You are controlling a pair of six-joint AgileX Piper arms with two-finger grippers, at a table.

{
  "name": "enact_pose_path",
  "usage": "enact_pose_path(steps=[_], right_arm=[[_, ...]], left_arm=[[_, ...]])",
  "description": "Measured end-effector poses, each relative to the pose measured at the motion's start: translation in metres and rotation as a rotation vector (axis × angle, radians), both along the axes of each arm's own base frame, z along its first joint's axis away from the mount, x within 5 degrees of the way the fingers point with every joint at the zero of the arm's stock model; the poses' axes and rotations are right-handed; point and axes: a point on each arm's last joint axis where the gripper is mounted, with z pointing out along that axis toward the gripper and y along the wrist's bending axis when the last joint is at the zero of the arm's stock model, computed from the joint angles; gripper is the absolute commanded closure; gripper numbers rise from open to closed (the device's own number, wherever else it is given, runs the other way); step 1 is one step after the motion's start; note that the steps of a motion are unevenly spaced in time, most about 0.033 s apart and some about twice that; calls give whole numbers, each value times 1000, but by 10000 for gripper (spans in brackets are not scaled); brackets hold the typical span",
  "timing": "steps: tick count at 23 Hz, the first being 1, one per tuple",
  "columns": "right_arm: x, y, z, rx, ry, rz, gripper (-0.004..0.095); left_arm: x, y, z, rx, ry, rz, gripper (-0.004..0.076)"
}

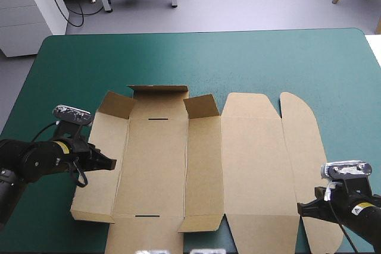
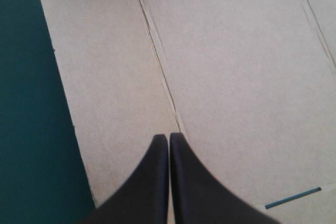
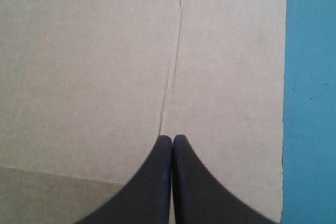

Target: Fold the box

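Note:
The brown box (image 1: 202, 165) lies spread as a cut sheet on the teal-green cover, its small far flaps (image 1: 158, 90) tilted up a little. My left gripper (image 1: 113, 162) is shut, its tip over the sheet's left side panel. In the left wrist view the shut fingers (image 2: 168, 139) point along a crease of the box (image 2: 236, 66), near a thin slot (image 2: 292, 198). My right gripper (image 1: 299, 207) is shut over the rounded right flap near the table's front edge. In the right wrist view its tip (image 3: 172, 139) sits on a crease of the box (image 3: 94, 66).
The teal-green cover (image 1: 238, 57) runs wide beyond the box's far edge to the table's far edge. A strip of cover (image 2: 26, 103) shows just outside the box's left edge, and another strip (image 3: 312, 77) outside its right edge.

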Motion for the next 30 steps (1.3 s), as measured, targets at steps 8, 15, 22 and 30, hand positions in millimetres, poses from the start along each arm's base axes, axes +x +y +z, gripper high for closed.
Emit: enact_pose_path(steps=[8, 15, 22, 30], right_arm=[[0, 0, 0, -3, 0, -1, 928], [0, 0, 0, -3, 0, -1, 927], [0, 0, 0, -3, 0, -1, 927], [0, 0, 0, -4, 0, -1, 927]], left_arm=[[74, 53, 2, -81, 100, 257, 725], [65, 118, -7, -145, 173, 475, 725], [49, 144, -11, -131, 245, 533, 725], [49, 142, -11, -126, 236, 482, 381]])
